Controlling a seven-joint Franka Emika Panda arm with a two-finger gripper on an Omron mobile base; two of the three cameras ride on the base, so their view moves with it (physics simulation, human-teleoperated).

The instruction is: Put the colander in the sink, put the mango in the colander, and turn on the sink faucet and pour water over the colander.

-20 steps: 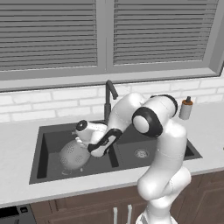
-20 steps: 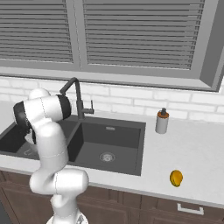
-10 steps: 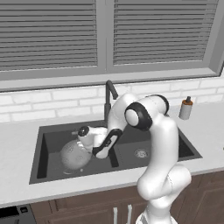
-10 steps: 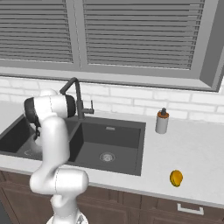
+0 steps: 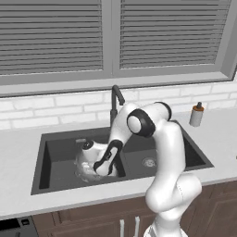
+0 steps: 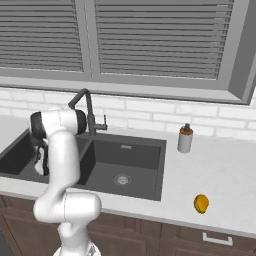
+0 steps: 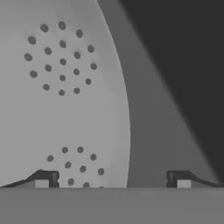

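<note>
Seen from the hand, the gripper (image 7: 113,179) stands with its two dark fingertips wide apart, straddling the curved rim of the colander (image 7: 61,100), a smooth silver-grey metal bowl pierced with clusters of small round holes. Nothing is clamped between the fingertips. The colander (image 5: 88,167) sits in the left basin of the sink (image 5: 55,152), a matte charcoal rectangular double basin with a round steel drain. On the pale speckled counter, well to the right of the sink, lies the mango (image 6: 201,203), small, round and orange-yellow. Behind the basins rises the sink faucet (image 6: 85,107), a dark gooseneck, before white brick tiles.
</note>
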